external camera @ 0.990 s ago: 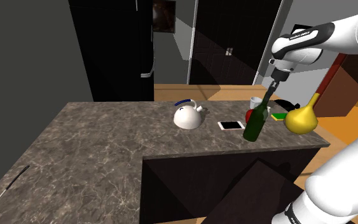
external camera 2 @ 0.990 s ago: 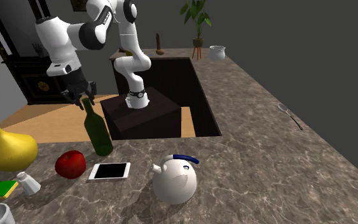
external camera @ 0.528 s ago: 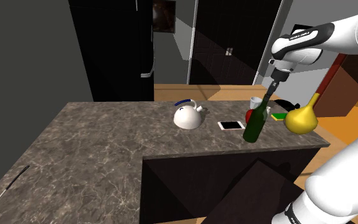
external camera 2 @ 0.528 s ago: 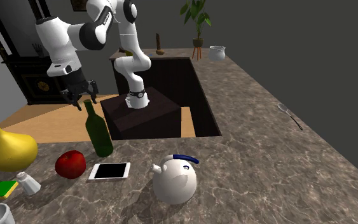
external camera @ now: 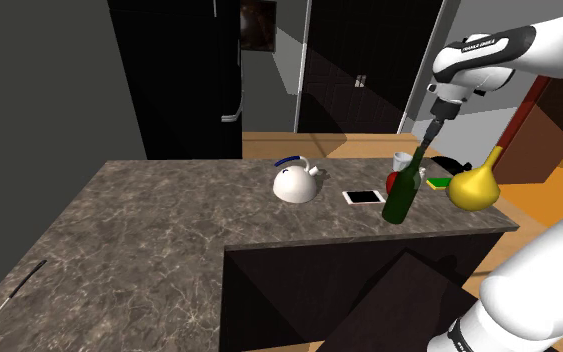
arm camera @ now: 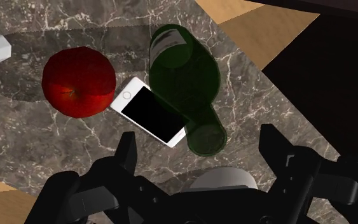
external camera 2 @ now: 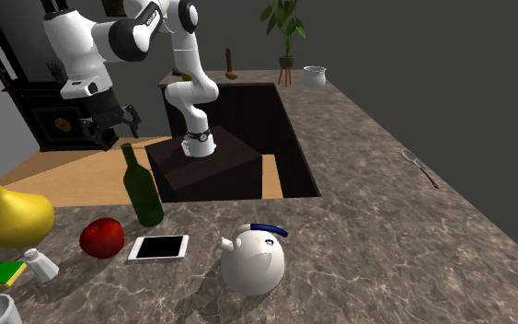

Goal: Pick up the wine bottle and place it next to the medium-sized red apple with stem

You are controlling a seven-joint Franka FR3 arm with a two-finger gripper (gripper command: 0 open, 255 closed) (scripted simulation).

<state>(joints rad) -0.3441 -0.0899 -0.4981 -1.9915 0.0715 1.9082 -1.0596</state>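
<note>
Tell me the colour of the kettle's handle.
Blue handle on a white kettle; it shows best in the second exterior view.

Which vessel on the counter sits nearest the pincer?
The dark green wine bottle, just below the open pincer; the white kettle and yellow vase stand farther off.

My black two-finger gripper (external camera 2: 112, 129) hangs just above the dark green glass wine bottle (external camera 2: 143, 193), fingers spread and touching nothing. The bottle stands upright on the veined stone counter (external camera 2: 385, 230), near its edge. In the second exterior view, the round red apple (external camera 2: 102, 237) lies near the bottle, to its left and closer to the camera. The flat black-screened phone (external camera 2: 159, 247) lies between the apple and the white kettle (external camera 2: 253, 260). The yellow gourd-shaped vase (external camera 2: 13, 216) stands left of the apple.
</note>
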